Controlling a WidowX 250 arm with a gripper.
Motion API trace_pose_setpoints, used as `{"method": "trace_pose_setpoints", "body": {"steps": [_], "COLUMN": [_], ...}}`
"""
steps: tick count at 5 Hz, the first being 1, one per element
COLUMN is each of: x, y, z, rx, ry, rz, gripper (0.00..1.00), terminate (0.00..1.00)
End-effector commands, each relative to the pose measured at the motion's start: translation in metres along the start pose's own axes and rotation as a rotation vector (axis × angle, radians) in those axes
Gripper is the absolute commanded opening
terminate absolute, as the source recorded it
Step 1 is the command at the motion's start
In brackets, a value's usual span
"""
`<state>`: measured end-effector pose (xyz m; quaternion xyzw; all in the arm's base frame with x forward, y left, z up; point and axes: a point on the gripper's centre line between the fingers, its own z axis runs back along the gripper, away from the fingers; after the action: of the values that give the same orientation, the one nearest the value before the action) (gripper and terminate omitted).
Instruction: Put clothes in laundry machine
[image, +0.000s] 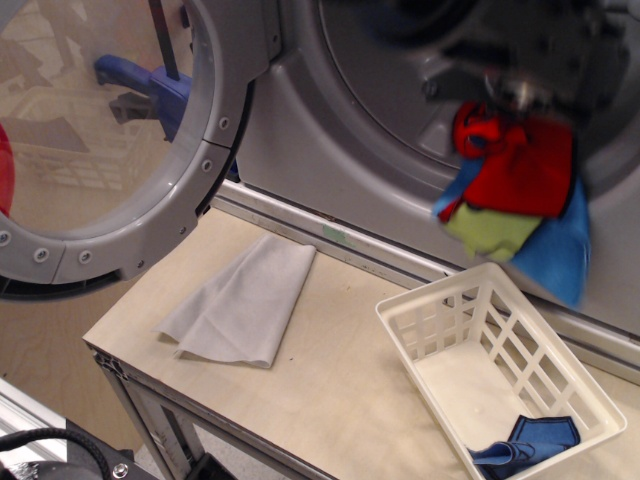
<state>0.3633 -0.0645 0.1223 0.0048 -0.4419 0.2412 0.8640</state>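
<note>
My gripper (515, 100) is blurred at the upper right, in front of the laundry machine's drum mouth. It is shut on a bundle of clothes: a red cloth (520, 165), a yellow-green cloth (495, 230) and a blue cloth (560, 250) hang from it above the white lattice basket (440, 320). The grey laundry machine (330, 150) fills the back, and its round clear-window door (110, 140) stands open at the left. A dark blue cloth (530, 442) lies in the basket's near corner.
A plain light grey cloth (245, 300) lies on the wooden table (330, 370) left of the basket. The table's front edge runs along the lower left. A blue clamp (150, 90) shows through the door window.
</note>
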Motion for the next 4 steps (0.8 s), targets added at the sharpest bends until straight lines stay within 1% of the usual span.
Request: {"method": "trace_pose_setpoints", "body": {"steps": [1, 2, 3, 4], "x": [0.042, 0.047, 0.044, 0.040], "y": [0.004, -0.003, -0.003, -0.004], "z": [-0.020, -0.030, -0.041, -0.037], "rx": [0.033, 0.007, 0.037, 0.013], "ry": [0.002, 0.026, 0.061, 0.055], "rz": [0.100, 0.113, 0.082, 0.057], "gripper": [0.00, 0.00, 1.00, 1.00], "terminate": [0.00, 0.00, 0.00, 0.00]}}
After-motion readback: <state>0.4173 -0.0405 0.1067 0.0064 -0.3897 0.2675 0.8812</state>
